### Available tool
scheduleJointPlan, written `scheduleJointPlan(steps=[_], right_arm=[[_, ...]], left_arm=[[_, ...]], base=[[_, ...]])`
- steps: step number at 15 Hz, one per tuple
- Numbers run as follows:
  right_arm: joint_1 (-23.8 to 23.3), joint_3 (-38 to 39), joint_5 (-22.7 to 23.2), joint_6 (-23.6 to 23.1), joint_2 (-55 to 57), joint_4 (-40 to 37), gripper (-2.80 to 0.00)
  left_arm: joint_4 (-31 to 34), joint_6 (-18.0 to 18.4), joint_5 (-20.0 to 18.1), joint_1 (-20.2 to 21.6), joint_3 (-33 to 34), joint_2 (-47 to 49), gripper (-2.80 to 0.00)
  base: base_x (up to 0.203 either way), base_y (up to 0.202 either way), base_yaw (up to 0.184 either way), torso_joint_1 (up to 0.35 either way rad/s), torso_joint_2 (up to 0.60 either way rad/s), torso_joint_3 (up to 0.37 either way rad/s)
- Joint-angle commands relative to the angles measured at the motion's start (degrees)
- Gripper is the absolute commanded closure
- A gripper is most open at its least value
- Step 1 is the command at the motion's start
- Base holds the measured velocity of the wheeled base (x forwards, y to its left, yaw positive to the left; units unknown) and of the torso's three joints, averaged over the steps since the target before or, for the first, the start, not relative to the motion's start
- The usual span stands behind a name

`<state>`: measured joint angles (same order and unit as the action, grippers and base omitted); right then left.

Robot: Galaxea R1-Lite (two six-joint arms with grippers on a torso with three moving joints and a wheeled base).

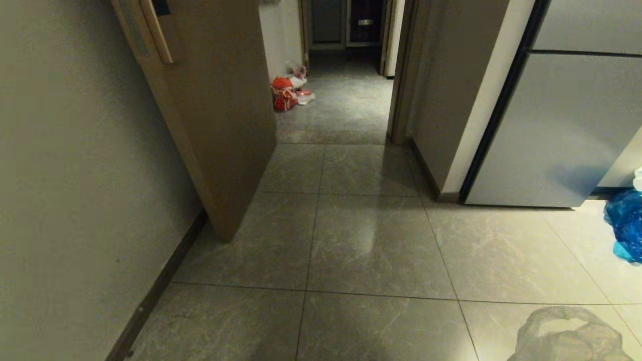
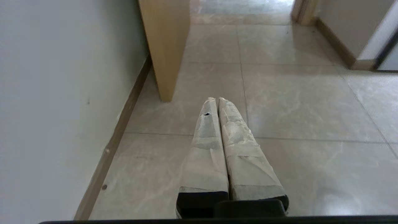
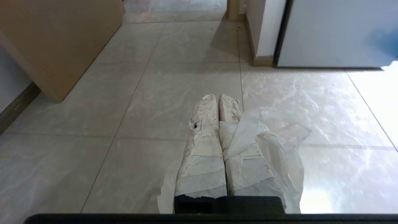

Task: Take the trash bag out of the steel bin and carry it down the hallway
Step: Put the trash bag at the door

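Crinkly see-through whitish plastic is the nearest thing here: the thin trash bag (image 1: 569, 336) sits at about 5 o'clock in the head view, right at the lower edge, and the right wrist view shows it pinched in the tape-wrapped right gripper (image 3: 217, 99), whose fingers are clenched together on a fold of it, the rest draped down one side. The left gripper (image 2: 216, 100), same pale tape wrapping, is clamped tight on nothing, hanging over the big grey veined floor tiles (image 1: 371, 240) of the hallway.

At 9 o'clock there's a plain pale wall (image 1: 65, 175) with a dark baseboard (image 1: 160, 286). A tan wooden door (image 1: 220, 125) stands open at about 11. Over at 3 o'clock a crumpled blue plastic bag (image 1: 624, 225) lies on the floor beside a flat grey cabinet front (image 1: 546, 135).

Further off, around 12, an orange-red bag (image 1: 284, 94) sits by the wall with some small white stuff next to it, too small to make out. Past that, a dim doorway (image 1: 346, 30).
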<state>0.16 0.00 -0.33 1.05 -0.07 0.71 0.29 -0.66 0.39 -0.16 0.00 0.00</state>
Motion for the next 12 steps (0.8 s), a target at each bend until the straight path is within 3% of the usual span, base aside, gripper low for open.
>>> scheduleJointPlan(steps=[1, 12], right_arm=[[0.0, 0.2, 0.0, 0.0, 0.0, 0.0, 0.00], [0.0, 0.2, 0.0, 0.0, 0.0, 0.0, 0.00]], left_arm=[[0.0, 0.0, 0.0, 0.0, 0.1, 0.0, 0.00], [0.0, 0.0, 0.0, 0.0, 0.1, -0.1, 0.00]], base=[[0.195, 0.000, -0.001, 0.002, 0.00, -0.001], [0.192, 0.000, 0.002, 0.002, 0.00, 0.001]])
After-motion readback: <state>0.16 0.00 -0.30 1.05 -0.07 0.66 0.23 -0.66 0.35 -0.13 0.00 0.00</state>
